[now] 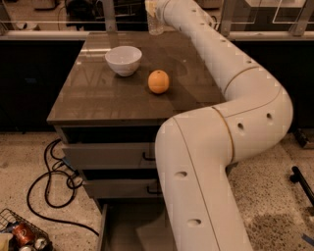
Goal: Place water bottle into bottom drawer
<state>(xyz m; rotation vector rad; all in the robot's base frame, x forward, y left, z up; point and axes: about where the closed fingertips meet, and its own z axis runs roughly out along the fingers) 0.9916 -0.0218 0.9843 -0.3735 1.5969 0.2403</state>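
While the gripper (152, 6) is right at the top of the water bottle (156, 24), whether it's clamped on can't be told. That bottle is seen upright at the far edge of the cabinet top (93, 100), behind the bowl (123, 60) and orange (158, 81). Way down below, the bottom drawer (122, 230) is pulled open.

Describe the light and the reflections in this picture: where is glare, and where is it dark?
Camera view: warm, dim light; the glossy tabletop shows pale glare around the white bowl; the bottom drawer lies in shade; the gripper, at the top edge by the water bottle, is partly cut off.
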